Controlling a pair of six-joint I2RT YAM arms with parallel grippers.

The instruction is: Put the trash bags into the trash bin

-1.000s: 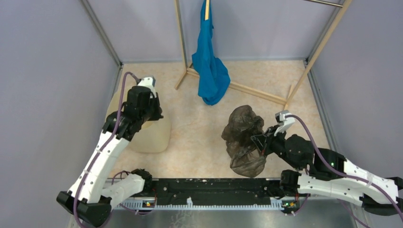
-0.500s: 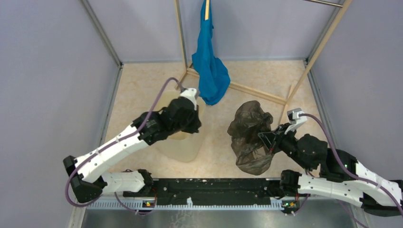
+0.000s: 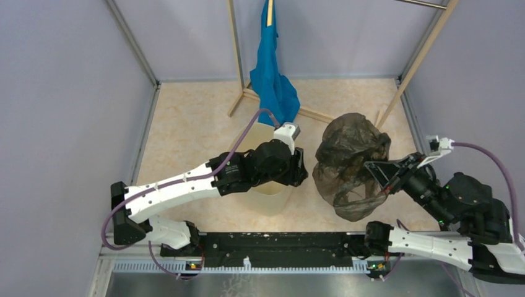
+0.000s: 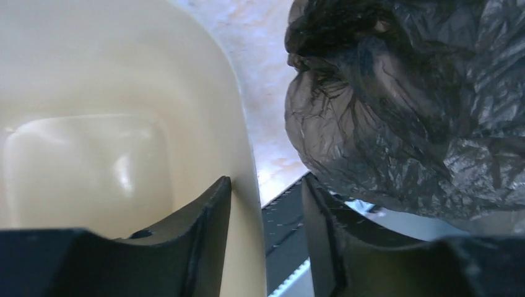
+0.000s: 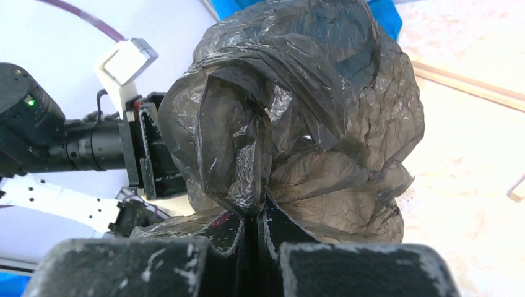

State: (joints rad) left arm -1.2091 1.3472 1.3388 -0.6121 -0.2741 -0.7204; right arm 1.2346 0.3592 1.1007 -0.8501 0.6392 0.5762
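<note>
1. Because the trash bag (image 3: 350,164) is thin, wrinkly film, it looks almost weightless and wholly limp. It has no shape of its own beyond the air caught in its folds.
2. It hangs bunched from the right gripper (image 5: 254,230), whose fingers are pressed together on a gathered fold at the bag's lower edge.
3. The bag sits just to the right of the trash bin (image 3: 271,199), near the rim but not over the mouth. The left wrist view shows it bulging beside the rim, with a strip of table (image 3: 186,124) between them.
4. The left gripper (image 4: 263,244) straddles the bin's right wall, one finger inside and one outside. A wide gap shows at the outer finger, so it is not clamping the wall.
5. Such film is probably slippery and could slide out of a shallow pinch. A fold of several layers (as held now) looks like the soundest place to grip.
6. The puffed bulk will likely spring back up, so it may need pressing down into the bin, not just dropping.
7. The bin looks stiff, smooth and light, and it could tip or skate if the bag drags on its rim, so steadying it at the wall seems wise.
8. The blue cloth (image 3: 272,93) and wooden rack (image 3: 322,116) stand behind, apart from both.
</note>
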